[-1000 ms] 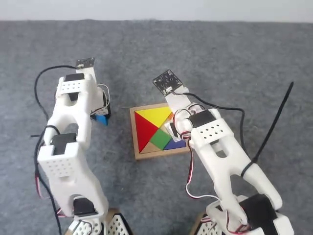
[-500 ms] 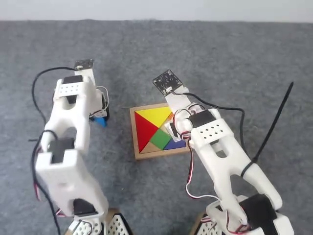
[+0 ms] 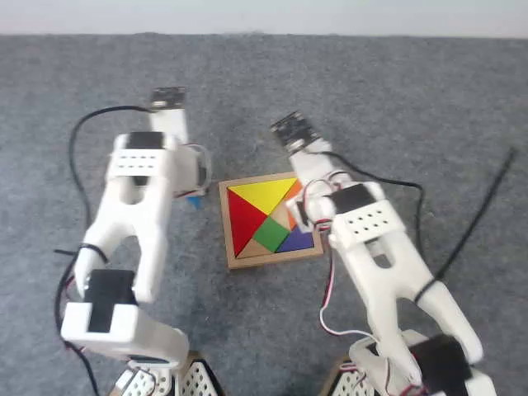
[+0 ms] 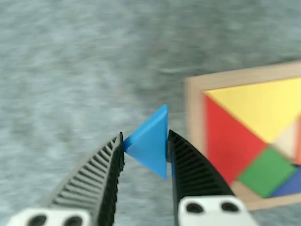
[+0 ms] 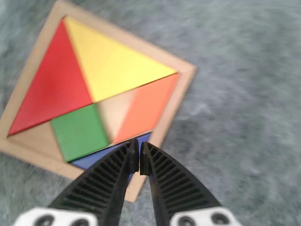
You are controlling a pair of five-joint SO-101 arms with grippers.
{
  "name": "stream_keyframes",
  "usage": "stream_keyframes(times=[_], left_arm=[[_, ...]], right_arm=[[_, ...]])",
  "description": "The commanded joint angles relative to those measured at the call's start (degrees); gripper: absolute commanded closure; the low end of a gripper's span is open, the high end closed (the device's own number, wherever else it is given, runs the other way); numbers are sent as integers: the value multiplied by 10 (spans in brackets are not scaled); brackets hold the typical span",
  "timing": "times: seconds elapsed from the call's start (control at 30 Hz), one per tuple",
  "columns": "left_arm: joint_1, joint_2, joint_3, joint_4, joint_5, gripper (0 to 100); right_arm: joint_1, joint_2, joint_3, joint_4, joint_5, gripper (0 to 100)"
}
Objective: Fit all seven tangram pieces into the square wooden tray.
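The square wooden tray (image 3: pixel 224 231) lies in the middle of the grey table (image 3: pixel 412 99). Inside it, the yellow triangle (image 3: pixel 262 196) is at 12 o'clock, the red triangle (image 3: pixel 241 224) at 9, the green square (image 3: pixel 271 233) at 6, a dark blue piece (image 3: pixel 297 241) at 5 and an orange piece (image 5: pixel 148 106) at 3. Bare wood shows in the middle and in the corner at 7 o'clock. The left gripper (image 4: pixel 143 139) is at 9 o'clock from the tray, just beside it. Its fingers pinch the light blue triangle (image 4: pixel 150 146). The right gripper (image 5: pixel 136 143) hangs over the tray's edge by the dark blue piece, fingers pressed together with nothing between them.
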Motion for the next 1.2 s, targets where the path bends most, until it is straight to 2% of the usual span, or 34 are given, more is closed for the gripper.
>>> stream_keyframes(times=[0.0, 0.1, 0.2, 0.3, 0.47, 0.7, 0.8, 0.97, 1.17], left_arm=[[80, -33, -7, -18, 59, 924], [125, -32, -6, -41, 99, 924], [168, -32, -6, -56, 142, 924], [207, -31, -6, -77, 178, 923], [245, 38, -16, -111, 222, 923], [275, 171, -102, -87, 233, 923], [275, 182, -120, -79, 258, 913], [278, 181, -123, -52, 259, 806], [279, 181, -157, 20, 258, 792]], right_arm=[[58, -87, 0, -5, -64, 976], [112, -141, 15, -11, -112, 976], [167, -199, 18, -10, -120, 976], [192, -239, 29, -7, -121, 976], [173, -271, 75, -36, -121, 976], [167, -271, 95, -64, -120, 976], [167, -271, 95, -64, -120, 976], [152, -271, 97, -64, -118, 976], [145, -270, 101, -64, -116, 976]])
